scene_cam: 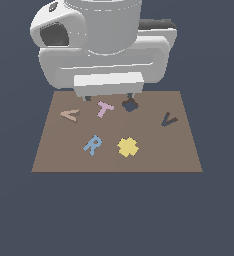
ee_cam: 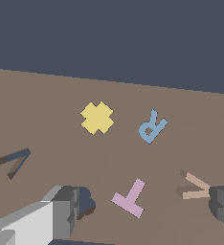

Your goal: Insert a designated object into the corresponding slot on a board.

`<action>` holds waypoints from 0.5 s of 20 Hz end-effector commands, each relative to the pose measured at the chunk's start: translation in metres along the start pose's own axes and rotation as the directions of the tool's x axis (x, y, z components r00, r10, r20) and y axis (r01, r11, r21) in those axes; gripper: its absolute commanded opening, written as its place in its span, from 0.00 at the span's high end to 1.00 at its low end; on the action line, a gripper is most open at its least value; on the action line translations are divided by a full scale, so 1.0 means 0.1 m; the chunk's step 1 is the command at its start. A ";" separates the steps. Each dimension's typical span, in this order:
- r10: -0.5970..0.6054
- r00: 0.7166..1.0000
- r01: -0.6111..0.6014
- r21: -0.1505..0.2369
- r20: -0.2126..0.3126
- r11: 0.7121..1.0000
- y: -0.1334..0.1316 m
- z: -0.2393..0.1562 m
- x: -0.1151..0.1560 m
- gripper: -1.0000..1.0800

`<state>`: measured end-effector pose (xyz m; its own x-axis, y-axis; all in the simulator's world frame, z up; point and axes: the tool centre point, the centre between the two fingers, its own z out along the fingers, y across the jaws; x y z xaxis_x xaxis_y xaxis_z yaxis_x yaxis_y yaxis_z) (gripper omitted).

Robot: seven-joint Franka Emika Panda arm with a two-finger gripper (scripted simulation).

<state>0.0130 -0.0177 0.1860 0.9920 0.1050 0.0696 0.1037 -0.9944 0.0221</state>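
I judge nothing done yet — the tan V lies free on the board, well apart from its dark slot. My gripper hangs above, jaws spread, empty.

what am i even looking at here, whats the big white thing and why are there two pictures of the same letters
The big white thing is a robot arm, drawn by a simulator. One picture comes from a camera off the arm; the other from a camera on its wrist, looking down past its claw, whose two grey fingers show at that picture's edge. The claw is open and holds nothing.

Below lies a flat brown board. On it are a peach-tan V piece, a pink T, a blue R and a yellow X-shaped cross. There are also two dark cut-outs: a V-shaped slot and a flower-shaped one, partly hidden by the arm.
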 end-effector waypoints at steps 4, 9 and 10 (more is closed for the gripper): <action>-0.114 0.993 0.114 0.006 0.003 0.993 0.06 0.11 -0.13 0.04; -0.245 0.970 0.245 0.013 0.006 0.970 0.15 0.24 -0.26 0.04; -0.273 0.962 0.273 0.015 0.007 0.962 0.17 0.27 -0.29 0.04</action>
<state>-0.0082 -0.0347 0.1617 0.9416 0.3320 0.0568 0.3310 -0.9433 0.0251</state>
